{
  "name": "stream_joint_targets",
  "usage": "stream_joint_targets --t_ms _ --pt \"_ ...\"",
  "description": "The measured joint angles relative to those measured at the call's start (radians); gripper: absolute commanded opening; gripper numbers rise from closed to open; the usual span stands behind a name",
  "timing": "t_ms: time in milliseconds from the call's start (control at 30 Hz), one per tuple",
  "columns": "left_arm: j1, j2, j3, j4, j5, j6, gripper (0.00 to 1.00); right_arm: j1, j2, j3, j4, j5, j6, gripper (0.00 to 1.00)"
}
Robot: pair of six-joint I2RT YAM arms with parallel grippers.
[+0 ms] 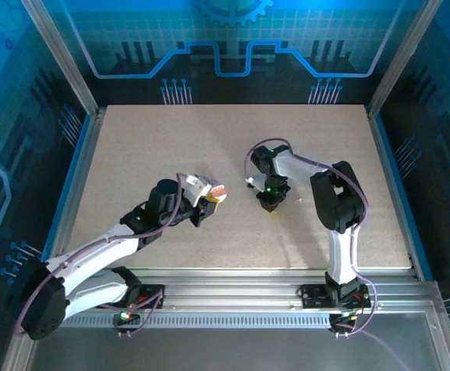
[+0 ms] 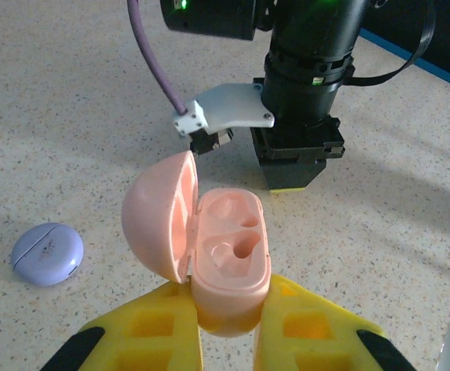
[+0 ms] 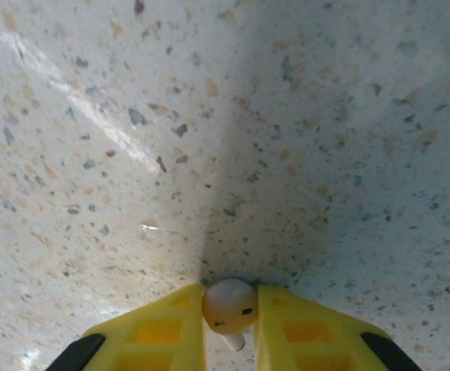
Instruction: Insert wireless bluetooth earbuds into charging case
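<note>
While left jaws pinch open pink case, right jaws, pointed straight down, pinch earbud on table.

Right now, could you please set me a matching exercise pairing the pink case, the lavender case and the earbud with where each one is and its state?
Things:
1. pink case
2. lavender case
3. earbud

Places and states:
A. closed, lying on the table
B. pinched in the right gripper
C. lid open, held in the left gripper

Pairs: 1-C, 2-A, 3-B
</note>
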Motion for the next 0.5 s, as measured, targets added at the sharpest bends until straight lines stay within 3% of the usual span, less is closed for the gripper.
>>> stream_joint_targets --t_ms 500 --pt "-0.004 0.152 0.001 0.158 -0.002 -0.054 0.14 -0.053 -0.266 -0.257 0.309 -0.109 0.274 0.18"
